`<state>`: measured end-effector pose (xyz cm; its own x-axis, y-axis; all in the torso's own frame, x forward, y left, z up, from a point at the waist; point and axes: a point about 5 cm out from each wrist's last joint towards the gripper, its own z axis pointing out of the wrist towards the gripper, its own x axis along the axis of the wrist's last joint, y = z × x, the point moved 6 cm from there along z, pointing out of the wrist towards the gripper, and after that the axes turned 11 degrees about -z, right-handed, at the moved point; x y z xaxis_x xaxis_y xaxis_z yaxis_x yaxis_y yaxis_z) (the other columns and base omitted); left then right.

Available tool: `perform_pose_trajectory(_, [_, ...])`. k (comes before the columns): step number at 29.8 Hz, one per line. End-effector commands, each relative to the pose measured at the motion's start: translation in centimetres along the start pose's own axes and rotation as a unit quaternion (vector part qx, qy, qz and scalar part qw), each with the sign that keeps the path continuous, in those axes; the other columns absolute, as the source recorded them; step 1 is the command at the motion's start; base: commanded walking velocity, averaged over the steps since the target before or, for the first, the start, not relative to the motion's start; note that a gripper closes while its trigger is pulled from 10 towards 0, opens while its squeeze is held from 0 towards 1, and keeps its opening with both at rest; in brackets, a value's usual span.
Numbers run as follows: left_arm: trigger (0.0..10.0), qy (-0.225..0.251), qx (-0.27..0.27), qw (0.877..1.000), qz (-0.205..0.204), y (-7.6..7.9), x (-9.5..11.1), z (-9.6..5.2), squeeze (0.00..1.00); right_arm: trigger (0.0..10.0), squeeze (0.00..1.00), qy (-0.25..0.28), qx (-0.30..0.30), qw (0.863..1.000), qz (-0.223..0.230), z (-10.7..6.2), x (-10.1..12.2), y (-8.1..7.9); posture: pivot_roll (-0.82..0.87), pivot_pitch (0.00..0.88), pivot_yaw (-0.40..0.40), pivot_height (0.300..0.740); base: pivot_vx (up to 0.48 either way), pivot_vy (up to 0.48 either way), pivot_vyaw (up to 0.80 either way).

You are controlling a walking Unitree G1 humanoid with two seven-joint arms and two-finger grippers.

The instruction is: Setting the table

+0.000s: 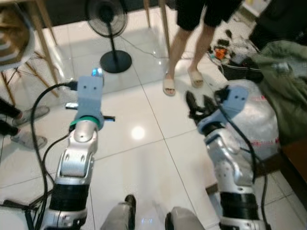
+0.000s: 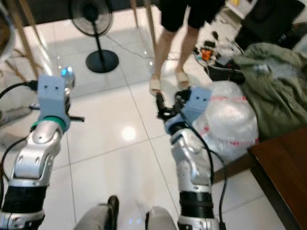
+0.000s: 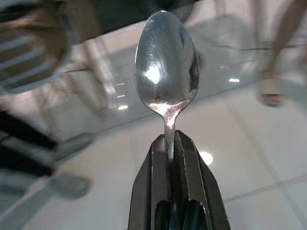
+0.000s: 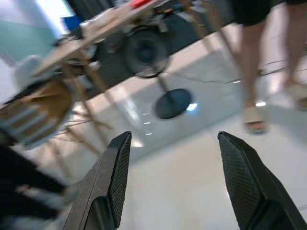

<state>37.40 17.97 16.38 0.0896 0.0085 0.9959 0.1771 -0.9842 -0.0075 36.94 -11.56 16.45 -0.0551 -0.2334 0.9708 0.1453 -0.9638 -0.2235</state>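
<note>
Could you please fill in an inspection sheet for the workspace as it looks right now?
Surface: glossy white tiled floor; corner of a dark wooden table at the robot's right.
Job's things: spoon, bowl pointing away from the wrist, handle clamped.
Clutter: bulging plastic bag, green garment, small items on the floor.
Grippers: left gripper shut on the spoon; right gripper open, holding nothing.
Cables: black cables along both arms; fan cord across the floor.
Surroundings: standing fan, a person's legs in sandals, wooden chair legs.

Head stereo downward; wrist cameras forward.
</note>
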Motion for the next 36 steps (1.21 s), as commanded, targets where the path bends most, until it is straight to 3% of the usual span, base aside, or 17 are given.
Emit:
perform_pose_trajectory(1, [10.0, -0.004, 0.002, 1.0, 0.002, 0.1, -0.4, 0.0, 0.0, 10.0, 0.0, -0.013, -0.009, 1.0, 0.001, -0.3, -0.7, 0.7, -0.14, 0.063, 0.058, 0.74, 0.0, 0.0, 0.8])
perform_pose_trajectory(6, [10.0, 0.0, 0.013, 1.0, 0.001, -0.3, -0.3, 0.3, 0.0, 10.0, 0.0, -0.012, -0.007, 1.0, -0.003, -0.2, -0.6, 0.6, -0.14, 0.063, 0.056, 0.74, 0.0, 0.0, 0.8])
perform_pose_trajectory(7, [10.0, 0.002, 0.031, 1.0, 0.002, -0.8, -0.3, 0.7, 0.0, 10.0, 0.0, -0.007, 0.011, 0.999, -0.036, -0.3, -0.5, -0.2, -0.14, 0.063, 0.055, 0.74, 0.439, 0.0, 0.0])
perform_pose_trajectory(11, [10.0, -0.002, 0.05, 0.999, -0.007, -1.4, -0.5, 1.0, 0.0, 10.0, 0.0, -0.004, 0.027, 0.998, -0.051, -0.3, -0.4, -0.9, -0.14, 0.062, 0.056, 0.74, 0.443, 0.0, 0.0])
perform_pose_trajectory(30, [10.0, 0.005, 0.035, 0.999, -0.008, -0.7, -0.4, 1.1, 0.0, 10.0, 0.0, 0.004, 0.015, 0.998, -0.063, -0.3, -0.1, -0.1, -0.14, 0.054, 0.055, 0.74, 0.45, 0.0, 0.0])
perform_pose_trajectory(36, [10.0, 0.01, 0.024, 1.0, 0.004, -0.4, -0.5, 0.9, 0.0, 10.0, 0.0, 0.02, 0.017, 0.994, -0.105, -0.1, 0.5, -0.1, -0.13, 0.047, 0.055, 0.74, 0.45, 0.0, 0.0])
